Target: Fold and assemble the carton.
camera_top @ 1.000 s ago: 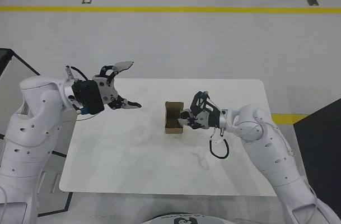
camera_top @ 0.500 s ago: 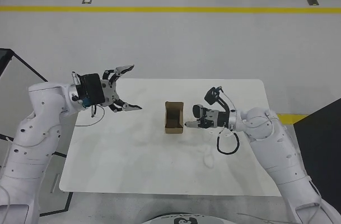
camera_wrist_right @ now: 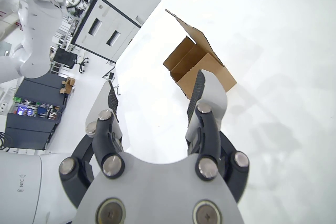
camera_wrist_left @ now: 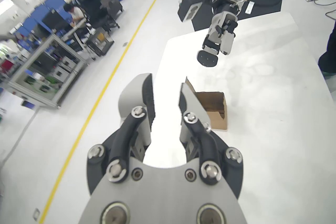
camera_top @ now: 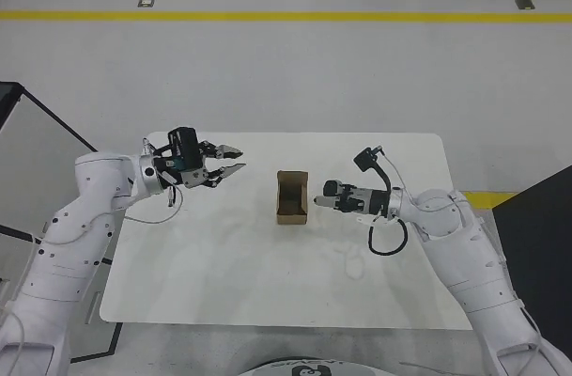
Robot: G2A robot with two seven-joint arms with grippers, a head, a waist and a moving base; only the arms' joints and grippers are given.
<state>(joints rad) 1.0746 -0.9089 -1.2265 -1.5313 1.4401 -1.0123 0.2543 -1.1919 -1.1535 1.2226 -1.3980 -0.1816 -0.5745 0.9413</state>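
A small brown carton (camera_top: 291, 197) stands open-topped in the middle of the white table (camera_top: 220, 273), with one flap raised. My left gripper (camera_top: 237, 159) hangs open above the table to the carton's left, well apart from it, fingers pointing at it. In the left wrist view the left gripper (camera_wrist_left: 166, 93) shows a narrow gap with nothing in it, and the carton (camera_wrist_left: 212, 109) lies beyond. My right gripper (camera_top: 317, 199) is open just beside the carton's right wall. From the right wrist, the right gripper (camera_wrist_right: 157, 88) stands wide, one finger (camera_wrist_right: 202, 88) in front of the carton (camera_wrist_right: 202, 62).
A black frame (camera_top: 13, 103) stands off the table's left side and a dark block (camera_top: 548, 244) off its right. A yellow floor line (camera_top: 286, 15) runs behind the table. Bare table surface surrounds the carton on all sides.
The left gripper swung in over the table toward the carton and its fingers narrowed. The right gripper turned at the wrist and drew back slightly from the carton's right wall.
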